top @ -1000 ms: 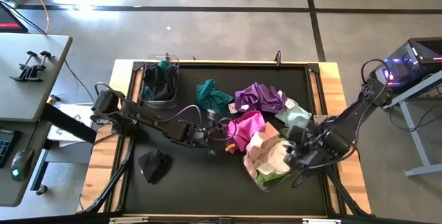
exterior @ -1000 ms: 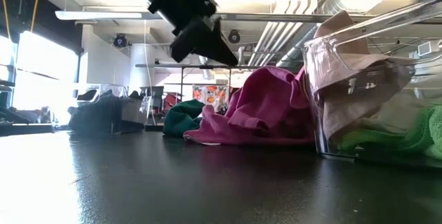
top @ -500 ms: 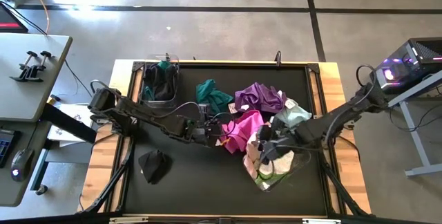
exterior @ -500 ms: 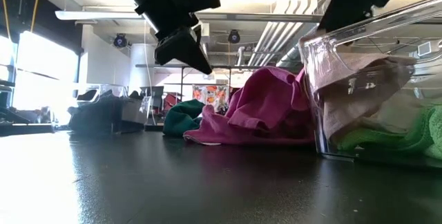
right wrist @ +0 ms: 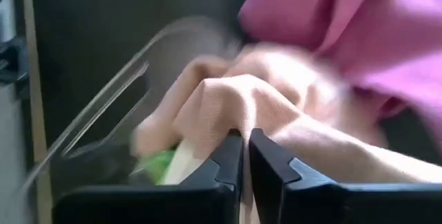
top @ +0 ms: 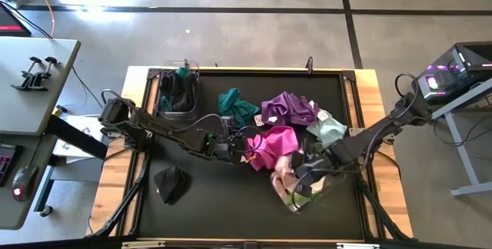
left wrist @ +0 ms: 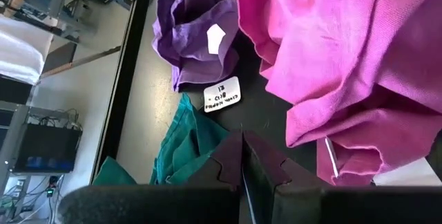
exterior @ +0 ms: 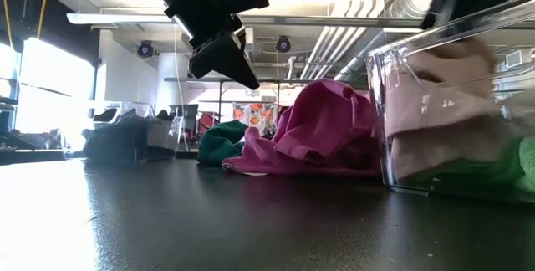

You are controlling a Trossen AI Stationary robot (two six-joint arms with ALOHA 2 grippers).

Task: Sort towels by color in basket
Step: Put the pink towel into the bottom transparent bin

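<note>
Clenched on the pink towel (right wrist: 228,103) in the clear basket (top: 338,184), right claw (right wrist: 245,144) nearer than clenched left claw (left wrist: 242,158).

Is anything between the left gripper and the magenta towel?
Nothing visible. The left gripper, shut and empty, hangs above the mat beside the magenta towel; only bare mat lies between them. The teal towel sits off to the side.

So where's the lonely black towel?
In the high view the black towel lies alone near the table's front left, below the left arm and far from the colourful pile.
</note>
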